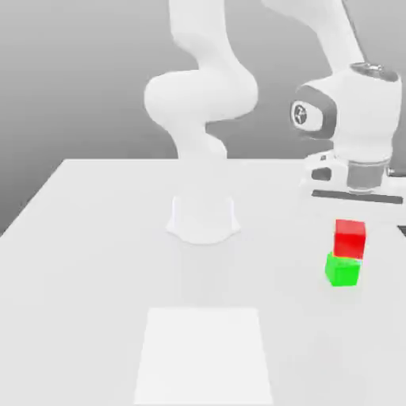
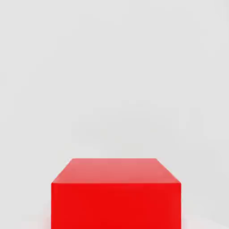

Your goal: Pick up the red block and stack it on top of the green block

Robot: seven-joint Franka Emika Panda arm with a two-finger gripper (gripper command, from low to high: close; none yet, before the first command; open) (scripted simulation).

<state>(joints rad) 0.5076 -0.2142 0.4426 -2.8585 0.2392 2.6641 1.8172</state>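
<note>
The red block (image 1: 350, 237) sits directly under the white hand of my arm, on the exterior view's right. My gripper (image 1: 350, 209) is just above it. Just below it in that view, slightly to the left, is the green block (image 1: 342, 270) on the white table; the red block's lower edge overlaps the green block's top edge. I cannot tell whether the two touch. In the hand view the red block (image 2: 116, 197) shows very close, with its top face and one side face against the plain white table.
The arm's white base (image 1: 203, 218) stands at the table's middle, left of the blocks. A paler square patch (image 1: 203, 353) marks the table surface near the front. The table's right edge runs close to the blocks.
</note>
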